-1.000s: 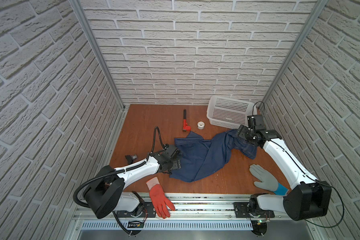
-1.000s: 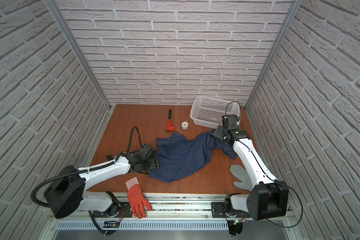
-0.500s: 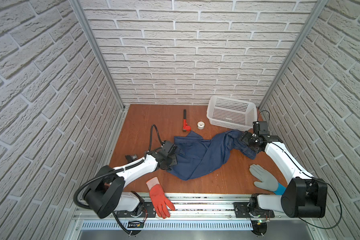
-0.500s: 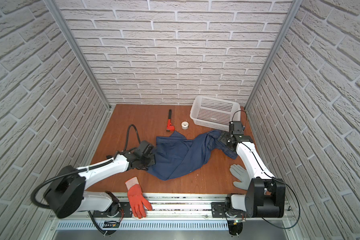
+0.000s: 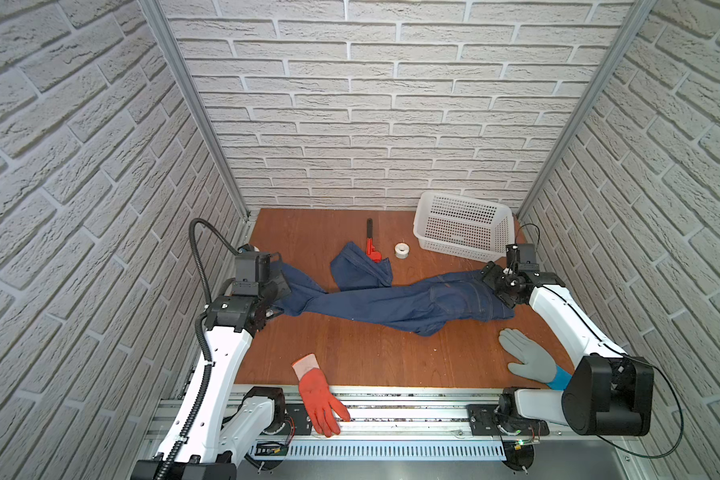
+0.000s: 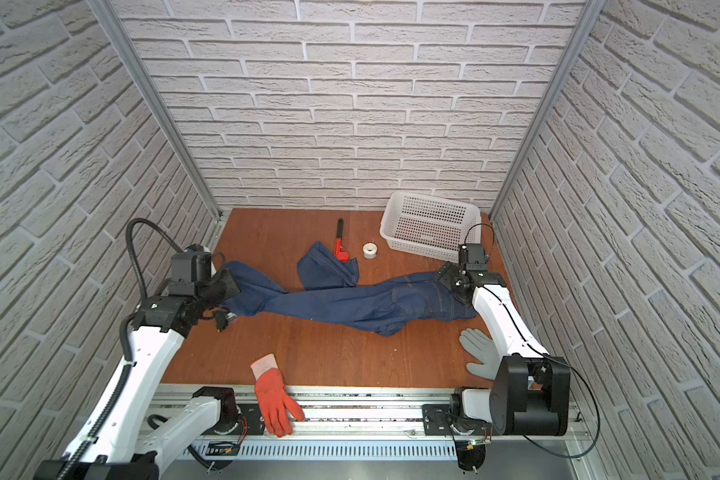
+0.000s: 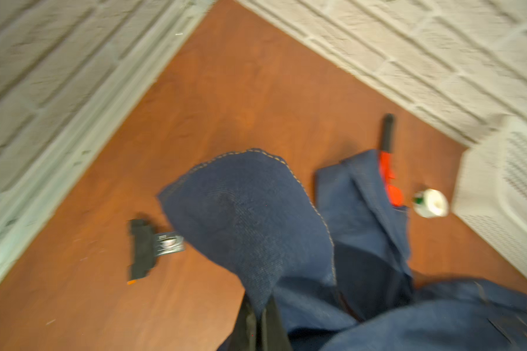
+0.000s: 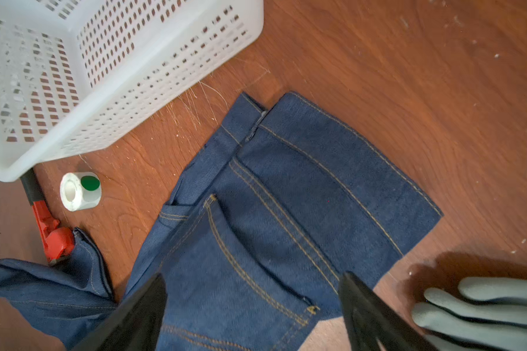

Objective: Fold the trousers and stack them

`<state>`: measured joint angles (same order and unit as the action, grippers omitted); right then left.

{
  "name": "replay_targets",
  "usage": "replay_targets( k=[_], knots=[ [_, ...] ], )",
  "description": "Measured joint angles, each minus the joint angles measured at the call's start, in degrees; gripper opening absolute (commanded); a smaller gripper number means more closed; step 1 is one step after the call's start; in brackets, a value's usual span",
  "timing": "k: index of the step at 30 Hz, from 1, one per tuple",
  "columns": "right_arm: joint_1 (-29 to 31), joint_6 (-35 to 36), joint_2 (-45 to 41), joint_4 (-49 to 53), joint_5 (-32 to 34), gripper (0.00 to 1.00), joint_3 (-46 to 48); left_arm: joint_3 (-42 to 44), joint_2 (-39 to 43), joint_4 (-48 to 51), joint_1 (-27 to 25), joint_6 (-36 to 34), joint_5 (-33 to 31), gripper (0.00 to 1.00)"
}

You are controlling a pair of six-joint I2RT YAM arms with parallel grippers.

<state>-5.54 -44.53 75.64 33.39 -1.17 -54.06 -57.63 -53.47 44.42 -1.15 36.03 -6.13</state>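
Straightening looks underway: left pincer point(image 7: 260, 325) clamps a leg hem of the trousers point(image 5: 395, 303), stretched across the desk point(image 5: 350, 361). Right pincer point(image 8: 253, 279) hovers wide over the waistband, which it should probably grip next.

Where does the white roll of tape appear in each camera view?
In a top view: white tape roll between red wrench and white basket.
In a top view: the same spot.
Left wrist: blurred, between wrench and basket.
Right wrist: near the basket corner, green dot showing.
Shared landmark: the red wrench.
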Motion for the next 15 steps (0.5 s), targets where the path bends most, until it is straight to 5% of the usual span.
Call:
replay_targets(
  k=[5, 15],
  knots=[
    [-0.09, -1.9, 1.18, 0.0, -3.93, 0.9, 2.84, 0.39, 0.17, 1.44, 6.4, -1.84, 2.64, 0.0],
    [1.9, -1.27, 2.84, 4.98, -1.33, 0.86, -0.17, 3.96, -0.2, 0.85, 7.15, -2.69, 6.45, 0.0]
  ],
)
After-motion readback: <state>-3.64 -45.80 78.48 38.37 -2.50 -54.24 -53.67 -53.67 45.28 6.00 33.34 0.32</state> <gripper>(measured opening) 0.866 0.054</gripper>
